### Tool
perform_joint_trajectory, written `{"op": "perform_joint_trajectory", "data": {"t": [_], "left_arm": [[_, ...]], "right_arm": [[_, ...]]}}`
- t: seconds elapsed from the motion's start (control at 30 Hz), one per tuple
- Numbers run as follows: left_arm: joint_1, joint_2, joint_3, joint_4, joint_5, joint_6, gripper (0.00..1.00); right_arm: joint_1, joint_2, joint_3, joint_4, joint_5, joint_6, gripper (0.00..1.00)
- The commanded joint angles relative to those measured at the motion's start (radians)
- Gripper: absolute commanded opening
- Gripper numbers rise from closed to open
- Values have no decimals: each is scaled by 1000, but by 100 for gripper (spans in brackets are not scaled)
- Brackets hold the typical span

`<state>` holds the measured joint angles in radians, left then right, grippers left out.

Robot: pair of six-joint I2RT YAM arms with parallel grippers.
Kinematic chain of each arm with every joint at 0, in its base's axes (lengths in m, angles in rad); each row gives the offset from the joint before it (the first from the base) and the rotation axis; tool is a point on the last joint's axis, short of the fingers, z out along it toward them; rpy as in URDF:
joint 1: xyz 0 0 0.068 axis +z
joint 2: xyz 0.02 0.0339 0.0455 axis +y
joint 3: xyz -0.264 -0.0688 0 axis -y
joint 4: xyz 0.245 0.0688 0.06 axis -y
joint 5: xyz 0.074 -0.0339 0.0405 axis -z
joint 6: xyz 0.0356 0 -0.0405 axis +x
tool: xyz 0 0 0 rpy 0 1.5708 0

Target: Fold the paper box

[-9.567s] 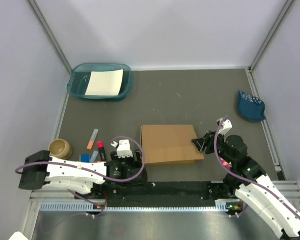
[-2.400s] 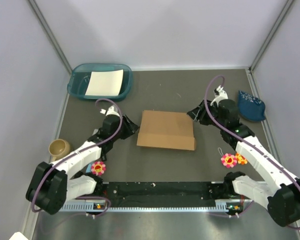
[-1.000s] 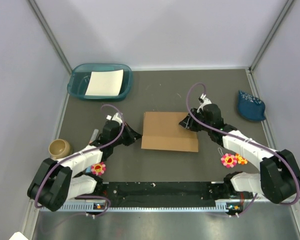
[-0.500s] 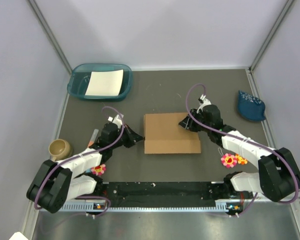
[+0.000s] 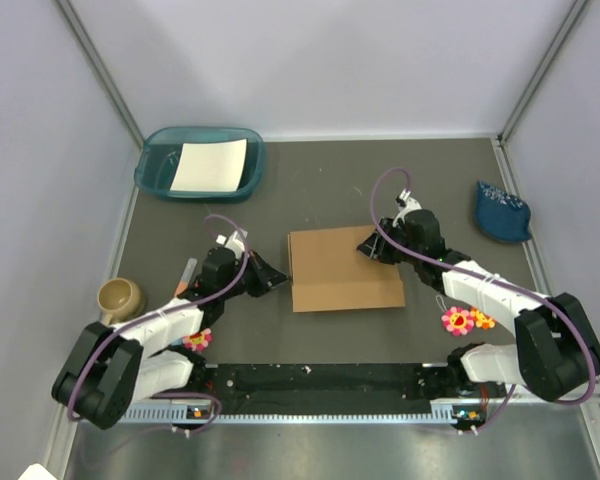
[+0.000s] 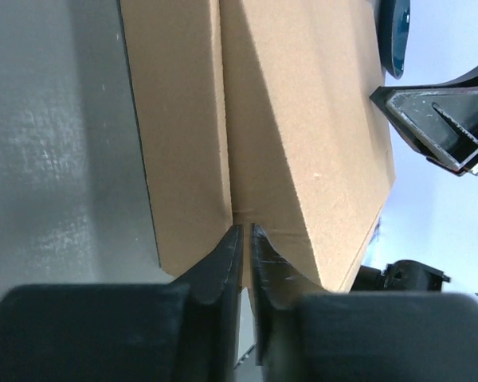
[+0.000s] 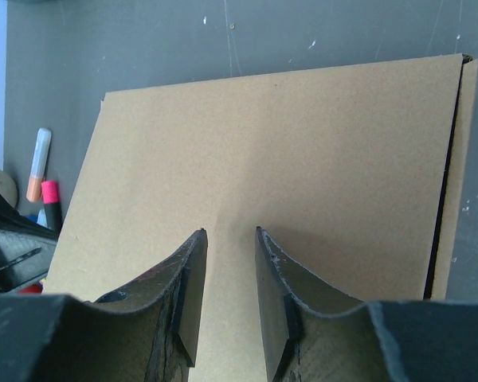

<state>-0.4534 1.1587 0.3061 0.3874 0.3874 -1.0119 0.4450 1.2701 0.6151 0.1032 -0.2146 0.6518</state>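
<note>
Brown corrugated cardboard, the rectangular paper box [image 5: 345, 270] lies with its lid still partly raised on the dark grey table [image 5: 430, 180] in the middle of the overhead frame, with its long edges running left to right.

The black left gripper [image 5: 272, 279] sits just off the box's left edge. In the left wrist view its fingers are all but closed, with nothing between them. Their tips sit at the seam where the raised upper panel meets the lower layer.

The black right gripper [image 5: 368, 246] is over the upper right part of the box. In its own wrist view the fingers stand narrowly apart and hold nothing. They point down at the top panel, but I cannot tell whether they touch it.

The step in hand looks like seating or squaring the lid. The board is light and will likely skate on the smooth table, so the right gripper should bear straight down as an anchor before the left does any work. The left push is best made low and slow, square to the edge and into the seam. It should not go under the whole box, which would lift it or spin it.

In the right wrist view a dark slit runs along the right side of the frame between the top panel and a strip beside it. This suggests the lid is not fully home there, so that side deserves pressure too.
</note>
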Motion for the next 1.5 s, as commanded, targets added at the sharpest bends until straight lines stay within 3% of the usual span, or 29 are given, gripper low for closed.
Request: {"op": "perform_joint_trajectory", "data": {"t": [0.0,0.17,0.27,0.57,0.8,1.0,1.27,1.47], "left_arm": [[-1,-138,14,-76,-88,70,30],[-1,-313,19,-251,-189,165,63],[-1,-393,-13,-283,-205,199,68],[-4,-332,4,-231,-105,165,67],[-8,-107,227,-228,-110,222,67],[-45,90,292,-148,-58,245,67],[-51,355,379,-165,8,272,49],[-50,456,516,-226,-22,317,48]], "right_arm": [[17,6,-15,-11,-5,-11,32],[15,12,-11,-14,-3,-15,32],[17,23,-12,4,-9,-9,32],[15,45,-23,13,-23,-14,31],[17,-15,-61,-60,-17,-43,32],[17,-40,-95,-96,-38,-40,32],[17,-64,-120,-121,-34,-35,32],[17,-90,-100,-148,-6,-35,39]]}}
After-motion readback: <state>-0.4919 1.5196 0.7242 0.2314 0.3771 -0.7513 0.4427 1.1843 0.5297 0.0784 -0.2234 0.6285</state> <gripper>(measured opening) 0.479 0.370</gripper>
